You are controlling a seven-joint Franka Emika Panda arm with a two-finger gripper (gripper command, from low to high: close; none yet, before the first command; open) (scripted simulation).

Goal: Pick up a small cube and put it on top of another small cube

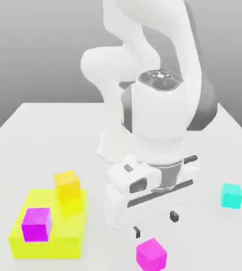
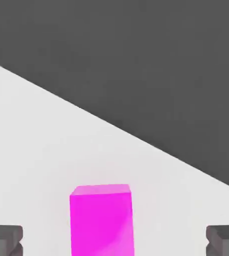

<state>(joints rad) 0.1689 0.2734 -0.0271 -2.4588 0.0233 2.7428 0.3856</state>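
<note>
A small magenta cube (image 1: pixel 151 254) lies on the white table (image 1: pixel 49 137) near its front edge. My gripper (image 1: pixel 155 223) hangs just above and behind it, open, its dark fingertips (image 1: pixel 137 231) spread wide. In the hand view the same magenta cube (image 2: pixel 101 220) stands between the two fingers (image 2: pixel 5 239), with a gap on each side and nothing held by the gripper (image 2: pixel 115 240). A second magenta cube (image 1: pixel 37 224) rests on a flat lemon-yellow block (image 1: pixel 65 243) on the exterior view's left. The small orange-yellow cube (image 1: pixel 67 185) sits at that block's far corner.
A cyan cube (image 1: pixel 231 195) lies on the table on the exterior view's right. The arm's white body (image 1: pixel 155 116) rises over the middle of the table. In the hand view the table edge (image 2: pixel 136 137) runs diagonally against a dark background.
</note>
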